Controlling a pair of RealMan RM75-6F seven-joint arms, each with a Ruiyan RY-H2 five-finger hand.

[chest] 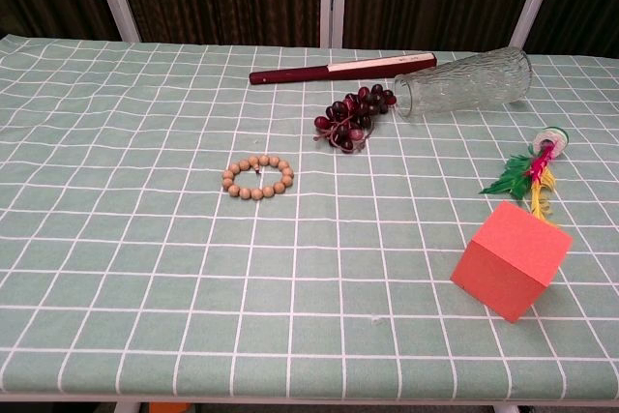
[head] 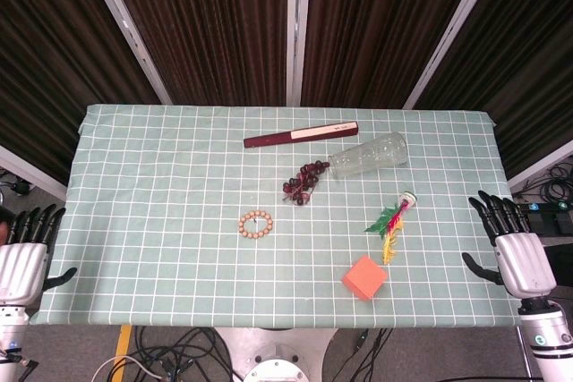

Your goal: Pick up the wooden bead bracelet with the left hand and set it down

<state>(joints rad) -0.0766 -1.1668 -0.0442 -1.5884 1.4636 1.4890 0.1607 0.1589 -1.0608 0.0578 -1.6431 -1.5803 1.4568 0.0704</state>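
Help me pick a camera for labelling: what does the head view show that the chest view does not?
Only the head view shows the left hand and right hand, both open at the table's side edges, plus the floor cables.

Only the chest view gives a close, low look at the things; neither hand appears.

Both show the wooden bead bracelet, the dark grapes, the glass vase lying on its side, the folded fan, the feather shuttlecock, the orange cube and the green checked tablecloth.
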